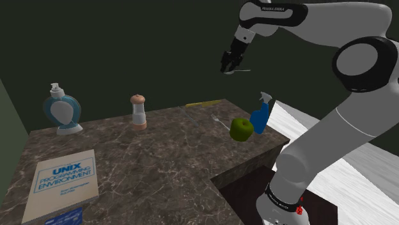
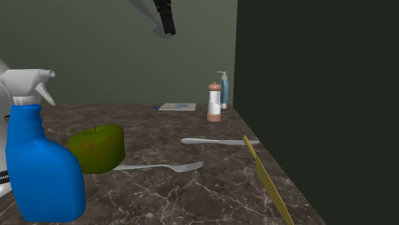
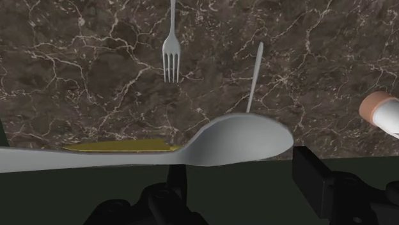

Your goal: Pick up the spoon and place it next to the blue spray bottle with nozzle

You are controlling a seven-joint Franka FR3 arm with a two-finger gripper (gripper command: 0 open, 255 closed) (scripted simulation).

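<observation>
A grey spoon (image 1: 238, 71) hangs high above the dark marble counter (image 1: 160, 153), with my black gripper (image 1: 230, 64) shut on it. In the wrist view the spoon (image 3: 236, 140) lies crosswise in front of the gripper (image 3: 243, 171), its bowl toward the shaker and its handle running the other way. The blue spray bottle with a white nozzle (image 1: 260, 117) stands at the counter's corner nearest the arm, below and to the shoulder view's right of the gripper. In the second exterior view the bottle (image 2: 41, 166) is close at the left and the gripper (image 2: 167, 19) is at the top.
A green apple (image 1: 241, 128) touches the bottle's side. A fork (image 2: 160, 167), a knife (image 2: 217, 141) and a flat yellow utensil (image 2: 265, 182) lie beside them. Farther off stand a shaker (image 1: 138, 112), a soap dispenser (image 1: 62, 110) and a book (image 1: 64, 182).
</observation>
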